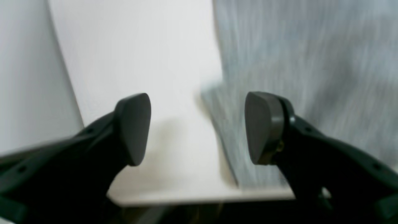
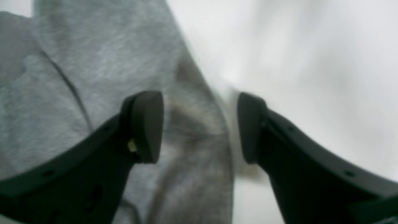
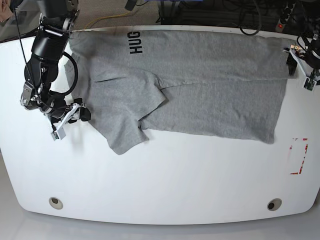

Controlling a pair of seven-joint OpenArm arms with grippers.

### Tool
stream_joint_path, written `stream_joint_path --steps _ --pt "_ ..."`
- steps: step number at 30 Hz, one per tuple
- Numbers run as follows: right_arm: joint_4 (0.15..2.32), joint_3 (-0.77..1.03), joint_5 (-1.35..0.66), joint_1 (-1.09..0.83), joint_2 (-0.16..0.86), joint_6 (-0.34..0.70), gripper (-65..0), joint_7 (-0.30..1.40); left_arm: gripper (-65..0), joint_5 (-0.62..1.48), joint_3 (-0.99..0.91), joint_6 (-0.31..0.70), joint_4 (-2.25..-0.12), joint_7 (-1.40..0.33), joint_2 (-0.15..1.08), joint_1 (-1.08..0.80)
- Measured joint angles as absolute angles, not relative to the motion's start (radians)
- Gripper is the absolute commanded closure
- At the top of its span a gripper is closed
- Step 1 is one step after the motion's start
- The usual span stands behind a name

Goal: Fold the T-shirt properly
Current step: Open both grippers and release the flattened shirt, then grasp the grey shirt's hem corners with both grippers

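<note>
Table [image 3: 160, 190] edge nearest us is bare. On our left, right gripper [image 3: 67, 119] sits spread, holding nothing, at the folded sleeve; shirt [image 3: 200, 85] lies across the far half; left gripper [image 3: 299, 67] spread, off the hem. Risk: uneven pinches skew the fold.

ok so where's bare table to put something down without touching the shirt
The widest free patch of the table lies along the near edge, below the T-shirt, between the two round holes. A smaller strip runs by the red marking. It is crowded at the far edge, where the shirt lies between the right hand and the left hand.
</note>
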State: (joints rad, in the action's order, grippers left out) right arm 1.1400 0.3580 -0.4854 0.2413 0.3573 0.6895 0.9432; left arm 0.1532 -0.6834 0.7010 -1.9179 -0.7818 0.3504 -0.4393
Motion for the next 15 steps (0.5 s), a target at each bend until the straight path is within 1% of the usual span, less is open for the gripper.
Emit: stream_joint_path --steps 1,3,6,11,13,15 --pt "1.117 0.342 -0.483 0.241 0.366 0.689 -34.7 0.924 -44.6 0.157 -0.683 0.701 -1.918 -0.791 0.35 -0.425" --pt "1.069 0.327 -0.492 0.244 0.373 0.693 -34.6 0.873 -44.6 0.151 -0.683 0.703 -1.919 -0.864 0.35 -0.377" --pt "1.038 0.288 -0.496 0.26 0.377 0.692 -34.4 0.842 -44.6 0.136 -0.684 0.705 -1.916 -0.952 0.349 -0.295" --pt "1.031 0.245 -0.503 0.263 0.342 0.693 -34.1 0.805 -44.6 0.156 -0.68 0.704 -1.895 -1.0 0.35 -0.162" --pt "1.03 0.237 -0.51 0.265 0.324 0.701 -31.4 0.802 -44.7 0.151 -0.678 0.704 -1.866 -1.003 0.341 -0.118" --pt "1.028 0.234 -0.509 0.265 0.308 0.7 -22.2 0.794 -44.7 0.144 -0.678 0.704 -1.817 -1.006 0.334 -0.08"
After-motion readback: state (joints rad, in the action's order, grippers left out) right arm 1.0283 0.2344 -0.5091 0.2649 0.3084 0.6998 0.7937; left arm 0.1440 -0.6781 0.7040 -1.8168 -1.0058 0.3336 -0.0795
